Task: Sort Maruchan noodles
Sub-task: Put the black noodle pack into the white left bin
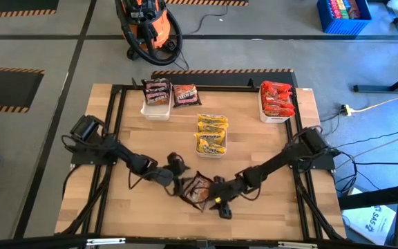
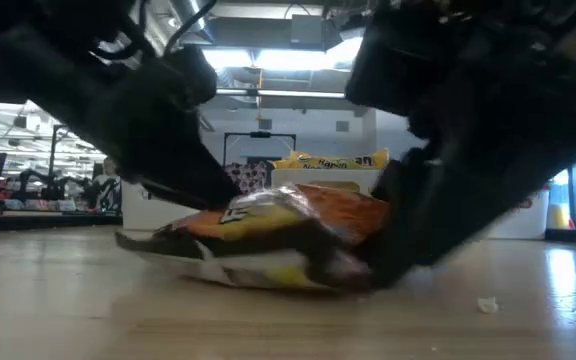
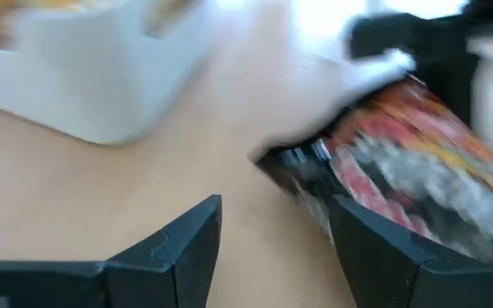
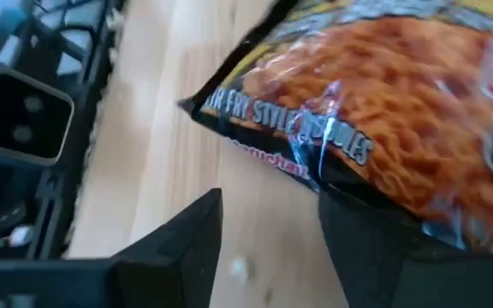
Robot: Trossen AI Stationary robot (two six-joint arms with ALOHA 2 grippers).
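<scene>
Lying at the table's near middle between both arms, the dark noodle packet (image 1: 197, 188) should be pinched squarely at its edge, since the left gripper (image 3: 276, 248) and right gripper (image 4: 272, 244) are seen parted, empty.

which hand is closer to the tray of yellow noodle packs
Left. The left hand sits just in front of the tray of yellow noodle packs, to its left. The right hand is farther toward the table's front edge, beside the dark packet.
</scene>
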